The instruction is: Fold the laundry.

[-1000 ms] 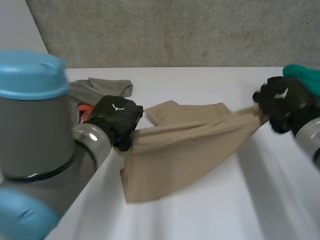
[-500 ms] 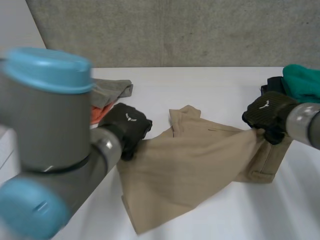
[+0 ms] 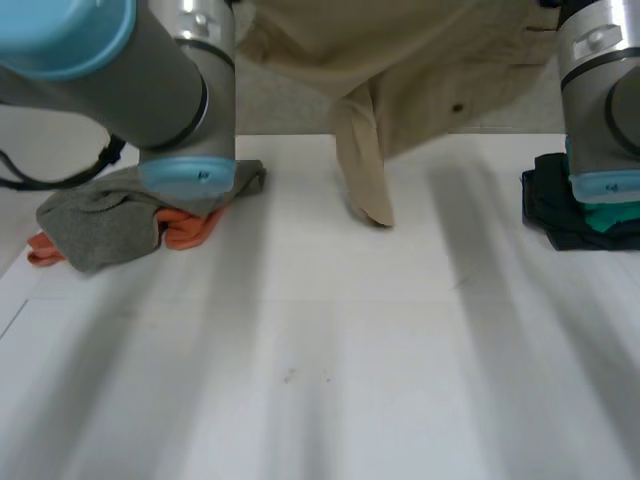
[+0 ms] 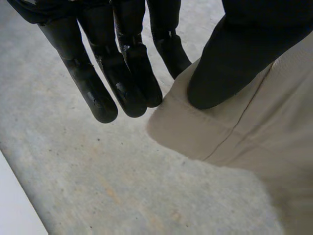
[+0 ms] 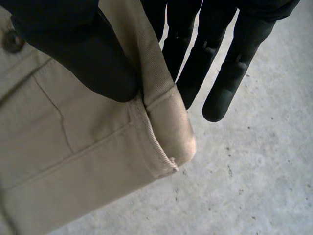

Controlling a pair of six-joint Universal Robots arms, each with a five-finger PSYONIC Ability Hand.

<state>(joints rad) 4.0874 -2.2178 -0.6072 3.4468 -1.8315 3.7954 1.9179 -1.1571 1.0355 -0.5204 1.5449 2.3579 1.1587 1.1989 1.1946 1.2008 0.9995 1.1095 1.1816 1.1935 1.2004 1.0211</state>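
Trousers, tan ones [image 3: 440, 70], hang in the air between my two arms, well above the white surface [image 3: 320, 360] and in front of the grey concrete wall [image 3: 285, 110]. My left hand [image 4: 230, 58] is closed on one end of them: the thumb presses down on a stitched hem corner and the fingers [image 4: 129, 78] lie behind the cloth, so the fabric is pinched between them. My right hand [image 5: 78, 54] grips the other end in the same way, thumb on the front and fingers [image 5: 215, 73] behind. The part it holds is a thick folded band, near a dark button [image 5: 12, 41] (the waistband, by the look of it). In the head view the cloth spans from my left arm [image 3: 170, 80] across to my right arm [image 3: 600, 90], sagging in loose folds. One narrow part of it drops straight down at the far middle of the surface, though I cannot tell whether its lowest end touches there. At the far left lies a crumpled grey cloth [image 3: 95, 225] with an orange cloth [image 3: 195, 228] tucked under its edge, just below the cap of my left arm. At the far right sits a dark garment [image 3: 545, 215] with a teal one [image 3: 605, 218] on top of it.
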